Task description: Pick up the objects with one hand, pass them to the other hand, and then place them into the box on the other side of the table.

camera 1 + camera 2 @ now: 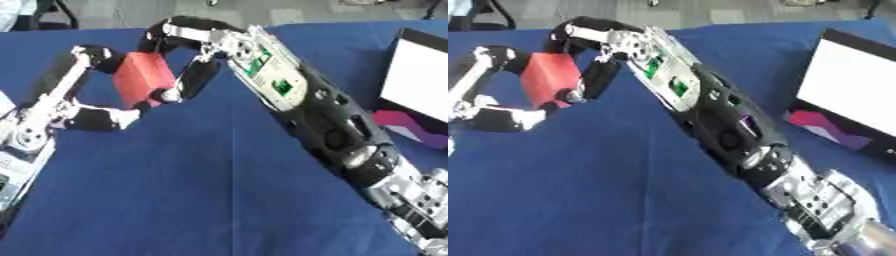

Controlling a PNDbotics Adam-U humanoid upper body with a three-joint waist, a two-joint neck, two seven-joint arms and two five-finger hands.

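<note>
A tabletop (201, 200) covered in deep blue cloth fills nearly the whole view, with a faint crease running down its middle. Across it, from the lower right corner toward the upper centre, stretches the robot's long right arm (324, 115), black-shelled with silver joints and a green circuit panel showing near the wrist. At the right edge stands a box (850, 90) with a white inner face, a dark rim and a magenta and purple patch at its foot.

The left arm (35, 130) comes in from the left edge, silver and black, and reaches up toward the same spot above the cloth.

The right hand (188, 40) arches over the object from above, its fingers (197, 77) curled down along the object's right side, with a fingertip pressed against its lower right corner. The left hand (83, 75) meets it from the other side: one long finger runs up to the object's upper left edge and the thumb lies under its lower edge, so the fingers pinch it too.

Between the two hands sits a small red rectangular block (143, 77), tilted, held above the tabletop left of centre and well apart from the box.
</note>
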